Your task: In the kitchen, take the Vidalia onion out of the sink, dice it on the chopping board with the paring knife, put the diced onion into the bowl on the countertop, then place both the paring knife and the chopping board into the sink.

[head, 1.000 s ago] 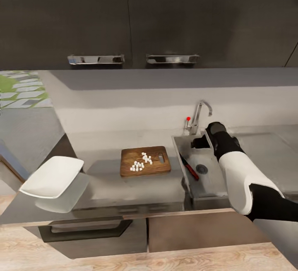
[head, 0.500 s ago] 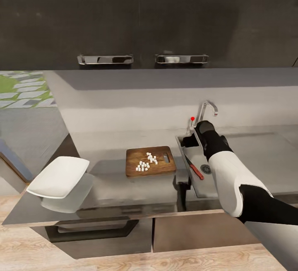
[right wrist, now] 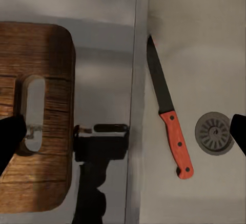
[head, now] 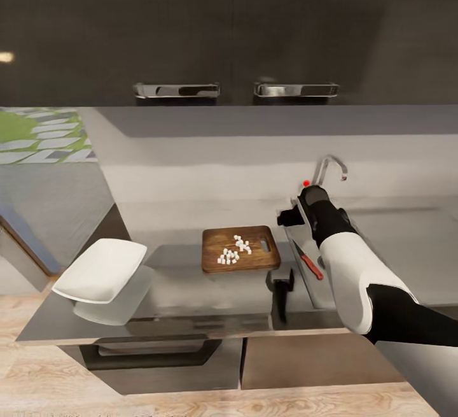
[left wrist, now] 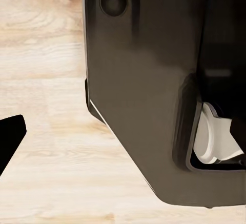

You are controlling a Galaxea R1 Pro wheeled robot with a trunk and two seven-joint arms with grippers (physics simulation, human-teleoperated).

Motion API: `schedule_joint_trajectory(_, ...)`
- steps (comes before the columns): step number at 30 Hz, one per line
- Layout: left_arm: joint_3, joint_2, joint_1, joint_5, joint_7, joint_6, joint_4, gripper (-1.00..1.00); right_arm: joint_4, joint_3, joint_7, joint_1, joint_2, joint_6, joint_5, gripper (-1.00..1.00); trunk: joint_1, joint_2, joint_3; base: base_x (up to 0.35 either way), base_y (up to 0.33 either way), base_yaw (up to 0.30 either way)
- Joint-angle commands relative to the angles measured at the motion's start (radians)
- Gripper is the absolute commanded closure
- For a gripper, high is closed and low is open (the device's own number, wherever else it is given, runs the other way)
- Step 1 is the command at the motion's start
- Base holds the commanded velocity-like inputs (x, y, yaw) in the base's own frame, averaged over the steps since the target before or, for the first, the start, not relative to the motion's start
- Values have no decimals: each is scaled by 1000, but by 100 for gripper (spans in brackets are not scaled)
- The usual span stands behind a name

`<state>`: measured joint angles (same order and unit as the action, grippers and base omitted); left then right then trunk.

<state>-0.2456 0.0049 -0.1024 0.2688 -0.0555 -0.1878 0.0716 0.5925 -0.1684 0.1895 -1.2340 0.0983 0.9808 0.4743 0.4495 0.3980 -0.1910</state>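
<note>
The jaws of the right gripper [head: 287,218] stand wide apart with nothing between them: in the right wrist view one dark fingertip [right wrist: 10,137] sits over the board's end and the other [right wrist: 239,131] over the sink floor. The gripper hangs above the sink's edge nearest the board. The paring knife [right wrist: 168,110] lies flat in the sink [head: 304,264], its orange-red handle near the round drain [right wrist: 214,133] and its dark blade pointing away from it. The chopping board [head: 240,249] rests on the countertop [head: 184,302] just beside the sink, with small white onion pieces [head: 233,250] scattered on its middle. The white bowl [head: 100,270] sits near the counter's far left end, well apart from the board. Whether the left gripper is open or closed cannot be told; its wrist view shows a dark robot part over the light wood floor [left wrist: 46,131].
</note>
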Motion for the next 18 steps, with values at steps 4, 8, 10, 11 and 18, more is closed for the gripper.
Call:
schedule_joint_trajectory(4, -8, 0, -2, 10, -6, -7, 5, -100, 1, -7, 8, -1, 1, 3, 10, -100, 1, 2, -4, 1, 1, 130)
schedule_joint_trajectory(8, -8, 0, -2, 10, -6, -7, 5, -100, 1, 11, 8, -1, 0, 3, 10, -100, 1, 2, -5, 0, 0, 21)
schedule_joint_trajectory(10, -8, 0, -2, 10, -6, -7, 4, -100, 1, 54, 8, -1, -5, 3, 10, -100, 1, 2, -7, 0, 0, 16)
schedule_joint_trajectory(11, -8, 0, -2, 10, -6, -7, 4, -100, 0, 70, 8, -1, -6, 3, 10, -100, 1, 2, -8, 0, 0, 38)
schedule_joint_trajectory(18, -8, 0, -2, 10, -6, -7, 5, -100, 0, 100, 8, -1, -7, 3, 9, -100, 1, 2, -18, 0, 0, 57)
